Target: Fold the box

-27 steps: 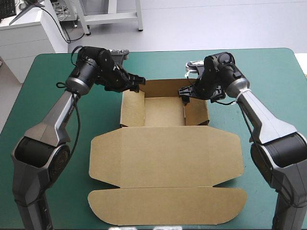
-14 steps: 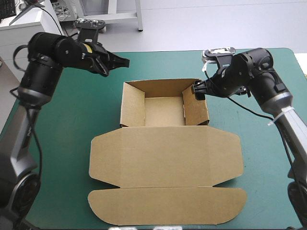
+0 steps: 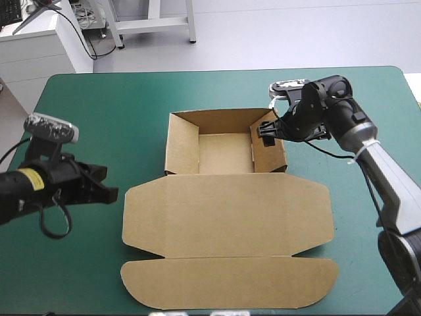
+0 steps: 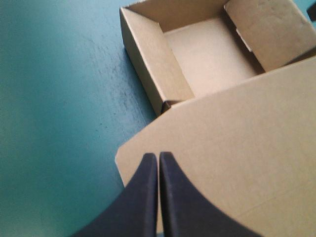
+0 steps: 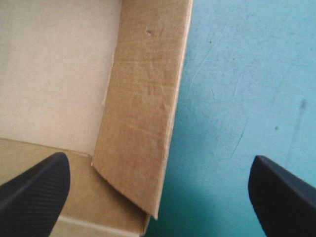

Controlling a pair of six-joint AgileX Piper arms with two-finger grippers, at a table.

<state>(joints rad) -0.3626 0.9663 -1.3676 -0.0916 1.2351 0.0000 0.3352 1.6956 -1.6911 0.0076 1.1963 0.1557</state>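
Teal-green table (image 3: 131, 92) in a pale, evenly lit room

The table's cover had rounded far corners and filled most of the high view. Beyond its far edge lay a smooth, pale grey floor (image 3: 296, 33). A white cabinet (image 3: 39, 56) stood off the far left corner, with black cables (image 3: 89, 43) trailing beside it down to the floor. Next to that stood the pale legs and crossbar of a metal frame (image 3: 151, 23). The light was soft and even, and the shadows on the cover were faint.

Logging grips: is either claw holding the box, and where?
Nothing is held: the left claw is shut, empty, by the box lid's corner; the right claw is open astride its right wall.
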